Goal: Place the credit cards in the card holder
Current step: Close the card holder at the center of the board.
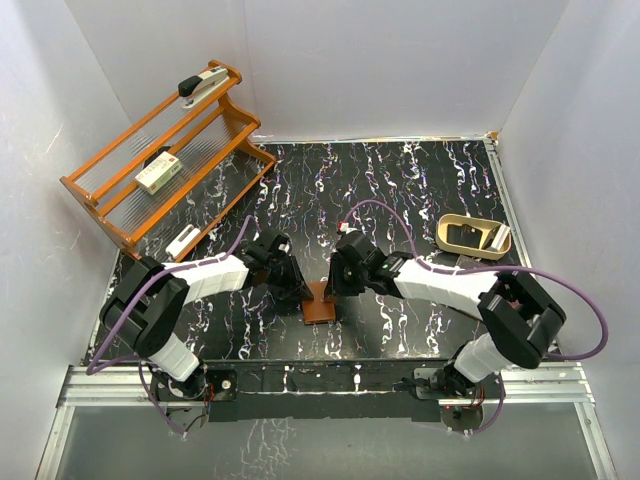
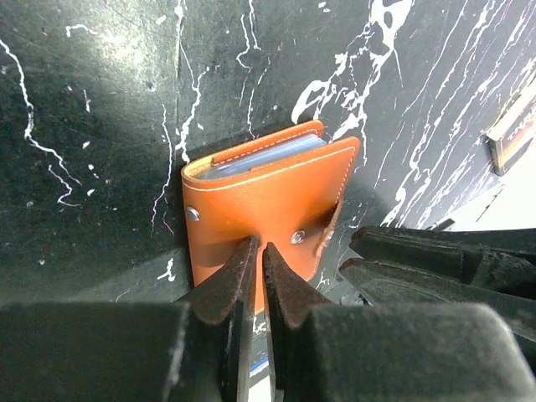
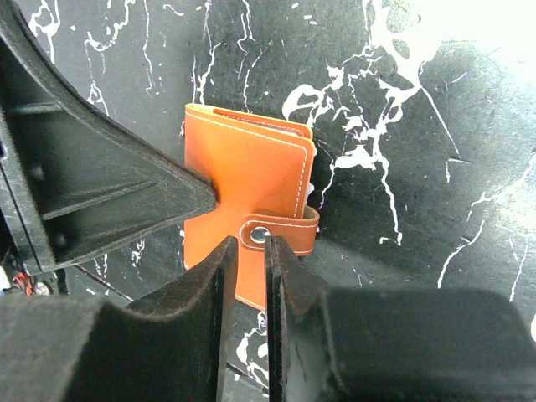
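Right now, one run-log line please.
card holder: folded, cards inside | left gripper: shut, tips at its edge | right gripper: part open, tips at snap tab

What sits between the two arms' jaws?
The brown card holder, folded over, pale cards tucked inside; seen from the top view, and closer in both wrist views.

Table (image 1: 400,180), black with white veining, is carrying four items. Card holder (image 1: 320,303), orange-brown leather, is lying folded shut near the front centre. Wooden rack (image 1: 240,128) is standing at the far left. Small white block (image 1: 180,243) is lying just beside the rack's near end. Tan curved object (image 1: 450,228) is resting on the right side.
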Controlling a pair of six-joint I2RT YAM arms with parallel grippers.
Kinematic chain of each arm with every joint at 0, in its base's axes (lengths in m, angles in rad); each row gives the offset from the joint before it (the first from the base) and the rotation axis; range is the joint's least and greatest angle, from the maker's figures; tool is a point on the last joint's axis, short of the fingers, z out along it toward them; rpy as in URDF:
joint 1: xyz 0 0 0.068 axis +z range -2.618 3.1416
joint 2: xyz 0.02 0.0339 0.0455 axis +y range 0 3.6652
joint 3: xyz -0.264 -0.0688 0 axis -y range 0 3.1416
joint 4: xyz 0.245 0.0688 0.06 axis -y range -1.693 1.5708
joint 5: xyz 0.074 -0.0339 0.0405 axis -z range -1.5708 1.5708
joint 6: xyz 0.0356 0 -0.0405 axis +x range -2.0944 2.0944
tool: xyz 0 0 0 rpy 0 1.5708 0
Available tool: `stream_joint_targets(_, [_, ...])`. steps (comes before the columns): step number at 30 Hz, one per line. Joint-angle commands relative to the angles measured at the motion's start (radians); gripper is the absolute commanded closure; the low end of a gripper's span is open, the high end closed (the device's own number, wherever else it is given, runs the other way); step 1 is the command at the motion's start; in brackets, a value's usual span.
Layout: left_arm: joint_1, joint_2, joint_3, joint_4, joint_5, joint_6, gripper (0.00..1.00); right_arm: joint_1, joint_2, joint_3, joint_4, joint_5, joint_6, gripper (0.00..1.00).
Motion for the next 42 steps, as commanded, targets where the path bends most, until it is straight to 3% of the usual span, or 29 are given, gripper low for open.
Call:
stream_joint_targets(1, [-0.005, 0.013, -0.033, 0.009, 0.016, 0.002, 0.93, 0.001, 0.022, 0.041, 0.031, 0.017, -0.016, 0.82])
stream_joint_targets(42, [-0.005, 0.022, -0.048, 0.027, 0.015, -0.006, 0.93, 0.022, 0.093, -0.014, 0.101, -0.062, 0.015, 0.87])
